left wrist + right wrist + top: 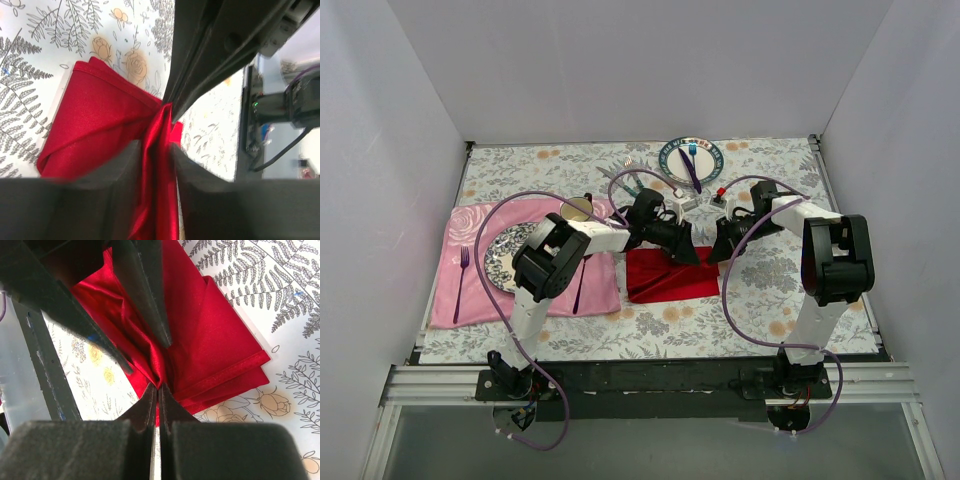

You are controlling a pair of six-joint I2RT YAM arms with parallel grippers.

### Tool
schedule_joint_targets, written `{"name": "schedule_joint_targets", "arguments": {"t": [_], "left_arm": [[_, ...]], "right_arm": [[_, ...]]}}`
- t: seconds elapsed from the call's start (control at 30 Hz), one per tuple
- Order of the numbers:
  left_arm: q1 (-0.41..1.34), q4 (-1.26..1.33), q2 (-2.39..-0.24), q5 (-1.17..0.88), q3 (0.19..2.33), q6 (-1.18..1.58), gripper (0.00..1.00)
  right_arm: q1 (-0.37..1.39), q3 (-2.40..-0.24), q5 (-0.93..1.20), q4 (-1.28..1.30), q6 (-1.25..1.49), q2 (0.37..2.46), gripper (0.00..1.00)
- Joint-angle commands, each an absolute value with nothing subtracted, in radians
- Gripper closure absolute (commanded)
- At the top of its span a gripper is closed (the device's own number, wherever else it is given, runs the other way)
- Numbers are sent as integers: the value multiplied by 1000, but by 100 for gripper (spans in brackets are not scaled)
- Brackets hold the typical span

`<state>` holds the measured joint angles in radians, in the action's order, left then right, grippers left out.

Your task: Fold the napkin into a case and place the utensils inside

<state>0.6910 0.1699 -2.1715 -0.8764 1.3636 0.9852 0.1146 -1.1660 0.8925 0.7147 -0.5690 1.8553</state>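
The red napkin [665, 278] lies folded on the flowered tablecloth in the middle of the top view. My left gripper [690, 255] is at its far right corner, closing on a bunched strip of napkin [100, 120] that runs between its fingers [125, 170]. My right gripper [720, 250] meets it from the right and is shut on a fold of the same napkin [215, 340], pinched at its fingertips [158, 387]. The two grippers nearly touch over that corner. The utensils [633, 180], with teal handles, lie behind the arms near the back of the table.
A pink placemat [470, 290] at the left carries a patterned plate [505, 255], a purple fork [465, 265] and a cup [577, 208]. A round plate [672, 160] with a blue fork and a purple knife stands at the back. White walls enclose the table.
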Motion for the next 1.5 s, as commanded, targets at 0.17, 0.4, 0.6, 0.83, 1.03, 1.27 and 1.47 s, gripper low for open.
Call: {"name": "schedule_joint_targets", "arguments": {"t": [0.17,0.4,0.6,0.83,1.03,1.27,1.47], "left_arm": [[689,189,-2128,-916,1342,1067,100],[686,230,-2140,-940,1307,1169,100],[686,227,-2140,-928,1285,1180,100],[681,202,-2155,-920,1284,1199,100],[675,206,-2158,-917,1273,1216,100],[669,199,-2167,-923,1278,1218,100],[664,179,-2169,-934,1281,1195,100]], "right_arm": [[120,-1207,879,718,-554,1859,99],[121,-1213,851,652,-468,1799,70],[123,-1213,822,502,-336,1738,71],[233,-1201,657,502,-394,1701,82],[274,-1123,529,407,-382,1649,81],[310,-1068,500,376,-376,1649,76],[325,-1074,496,373,-354,1666,74]]}}
